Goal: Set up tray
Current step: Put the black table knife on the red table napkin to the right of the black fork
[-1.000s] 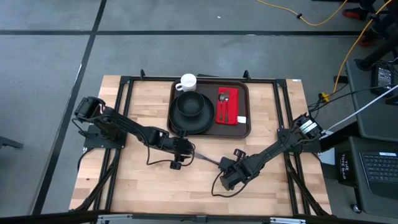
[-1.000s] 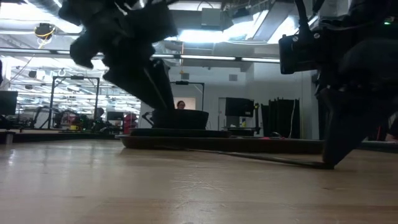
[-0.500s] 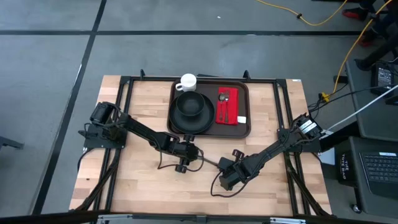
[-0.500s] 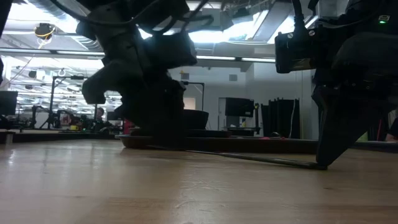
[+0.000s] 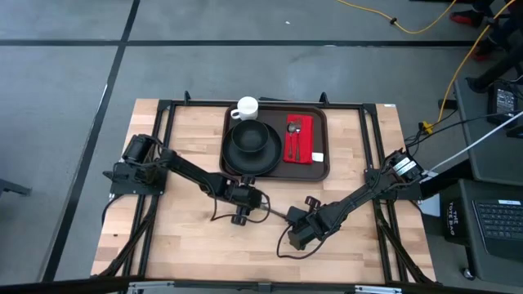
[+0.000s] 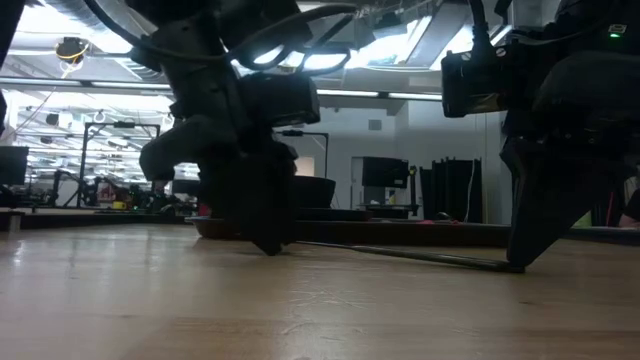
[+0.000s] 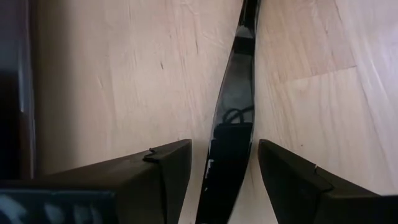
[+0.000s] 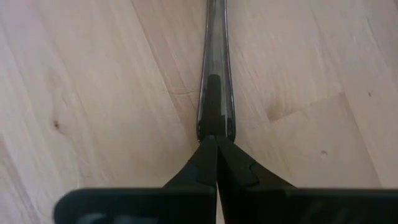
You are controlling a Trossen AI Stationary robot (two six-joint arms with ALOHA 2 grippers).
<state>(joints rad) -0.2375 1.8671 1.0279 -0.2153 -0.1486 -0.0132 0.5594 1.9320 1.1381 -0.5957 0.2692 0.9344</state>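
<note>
The tray (image 5: 323, 167) lies apart; left tool (image 7: 224, 163) open astride utensil (image 7: 231, 124).

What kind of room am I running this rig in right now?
Most likely a robotics lab or open workshop. The wooden table stands on a grey concrete floor, a yellow cable trails across it, a laptop sits at a side station, and the low view shows ceiling strip lights.

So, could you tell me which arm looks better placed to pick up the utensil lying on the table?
Probably the left. The left gripper is open with its fingers on either side of the dark utensil. The right gripper is shut, its tips only meeting the utensil's other end.
</note>
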